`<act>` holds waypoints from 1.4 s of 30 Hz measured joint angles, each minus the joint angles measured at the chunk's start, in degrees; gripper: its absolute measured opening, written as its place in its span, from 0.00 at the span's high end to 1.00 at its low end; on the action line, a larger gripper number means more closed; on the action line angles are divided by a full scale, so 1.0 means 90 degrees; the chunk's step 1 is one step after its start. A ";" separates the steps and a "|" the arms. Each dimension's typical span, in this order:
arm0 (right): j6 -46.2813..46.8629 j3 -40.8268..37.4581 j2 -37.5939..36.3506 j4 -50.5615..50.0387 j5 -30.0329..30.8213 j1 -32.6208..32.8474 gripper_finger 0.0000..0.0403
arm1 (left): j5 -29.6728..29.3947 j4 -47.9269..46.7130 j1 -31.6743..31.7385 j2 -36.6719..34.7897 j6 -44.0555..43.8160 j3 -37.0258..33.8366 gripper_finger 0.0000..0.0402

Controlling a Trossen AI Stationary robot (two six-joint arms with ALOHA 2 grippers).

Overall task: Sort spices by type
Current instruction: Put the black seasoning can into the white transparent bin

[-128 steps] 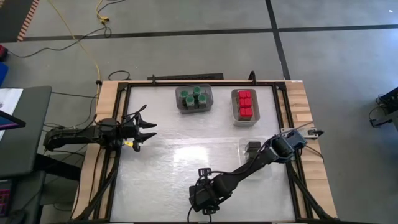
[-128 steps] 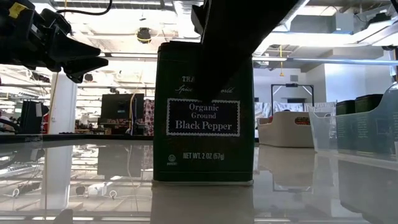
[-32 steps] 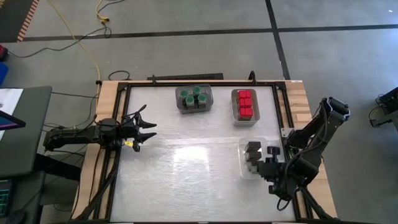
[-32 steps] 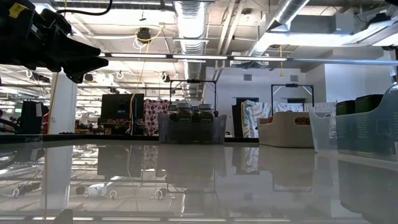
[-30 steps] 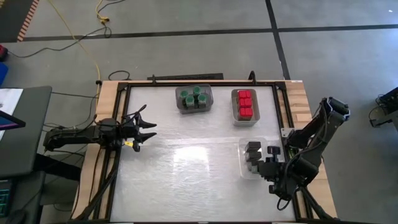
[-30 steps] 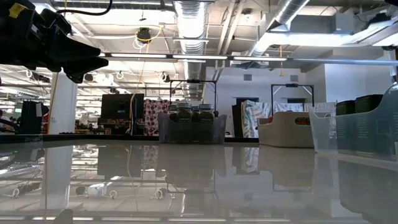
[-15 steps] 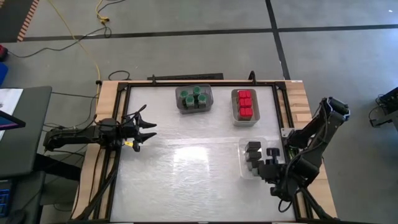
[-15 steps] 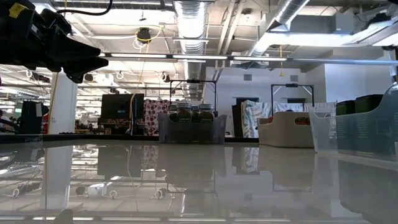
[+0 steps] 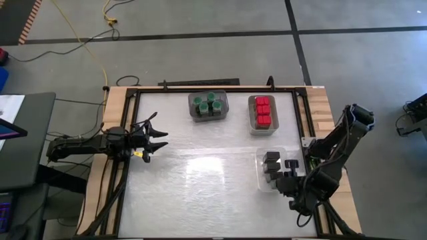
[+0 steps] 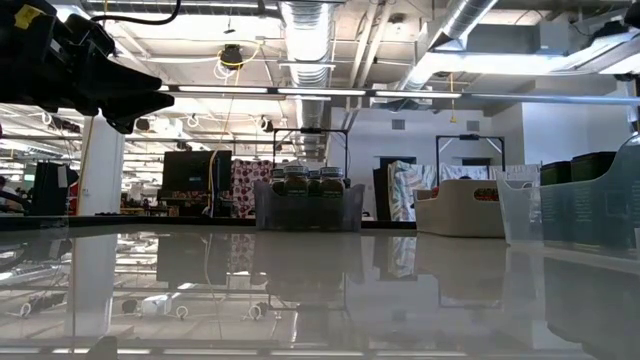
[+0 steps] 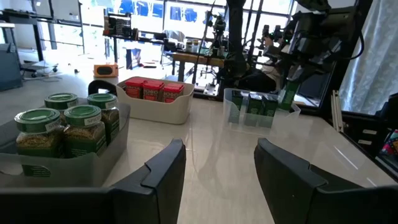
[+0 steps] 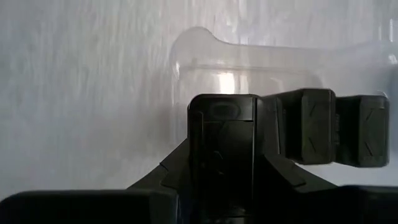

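Several green-lidded jars (image 9: 208, 104) stand in a grey tray (image 9: 193, 112) at the far side, and red-topped boxes (image 9: 263, 111) fill a white tray (image 9: 253, 127) beside it. Dark tins (image 9: 270, 164) stand in a clear tray (image 9: 261, 185) at the right. My right gripper (image 12: 222, 169) hangs over that tray's near end, pointing steeply down, shut on another dark tin (image 12: 222, 134). My left gripper (image 9: 162, 141) waits open and level above the table's left edge, and it also shows in its own wrist view (image 11: 217, 180). My right gripper pinches the dark tin by two opposite sides (image 12: 194, 155) between its two fingers, coming from above at a steep slant. The tin stands upright with its lid (image 12: 222, 109) toward the camera, next to three tins (image 12: 308, 134) in the tray. The tin hides whether its base rests on the tray floor.
The white tabletop (image 9: 200, 187) lies bare between the trays and the near edge. A dark frame rail (image 9: 200, 83) runs along the far edge. In the low view the grey tray of jars (image 10: 305, 205) stands far off and the clear tray (image 10: 520, 205) stands close.
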 joint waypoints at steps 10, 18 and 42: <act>-0.0001 -0.0118 -0.0006 0.0346 0.0004 -0.0056 0.64 | 0.0000 0.0000 -0.0001 0.0000 0.0000 0.0000 0.54; 0.0364 -0.0652 -0.0001 0.0856 -0.0036 -0.0102 0.60 | 0.0000 0.0000 0.0000 0.0002 0.0000 0.0000 0.54; 0.0175 -0.0726 -0.0001 0.1075 -0.0039 -0.0141 0.58 | 0.0000 0.0000 0.0000 0.0002 0.0000 0.0000 0.54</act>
